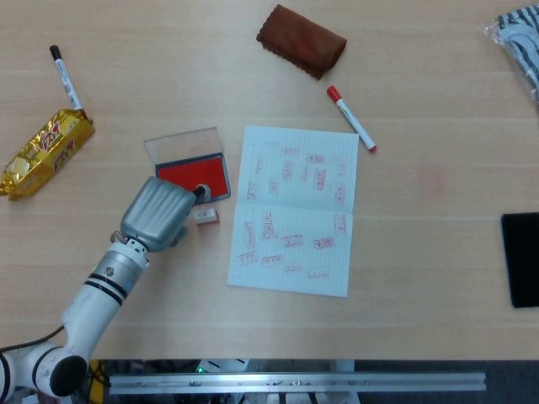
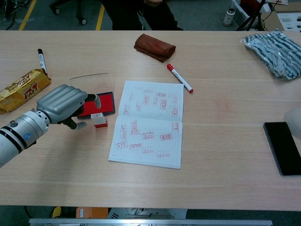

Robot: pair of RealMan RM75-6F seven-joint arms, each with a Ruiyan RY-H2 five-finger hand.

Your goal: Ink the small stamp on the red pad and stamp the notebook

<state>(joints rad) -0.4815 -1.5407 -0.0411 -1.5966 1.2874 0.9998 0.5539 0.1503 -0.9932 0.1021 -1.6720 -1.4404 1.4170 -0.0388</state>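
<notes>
The small stamp (image 1: 205,216) (image 2: 99,120), white with a red base, stands on the table just in front of the open red ink pad (image 1: 199,173) (image 2: 106,101). The open notebook (image 1: 295,210) (image 2: 148,123), covered with several red stamp marks, lies right of them. My left hand (image 1: 160,212) (image 2: 66,103) hovers at the pad's near left corner, hiding part of it. Its fingers are loosely spread, holding nothing, and its thumb reaches toward the stamp without clearly touching it. A pale rounded shape at the chest view's right edge is probably an object on the table, mostly cut off.
The pad's clear lid (image 1: 181,143) stands open behind it. A gold snack packet (image 1: 46,151) and black marker (image 1: 66,77) lie far left. A red marker (image 1: 351,118) and brown cloth (image 1: 301,39) lie behind the notebook. A black phone (image 2: 282,148) and striped cloth (image 2: 275,47) sit right.
</notes>
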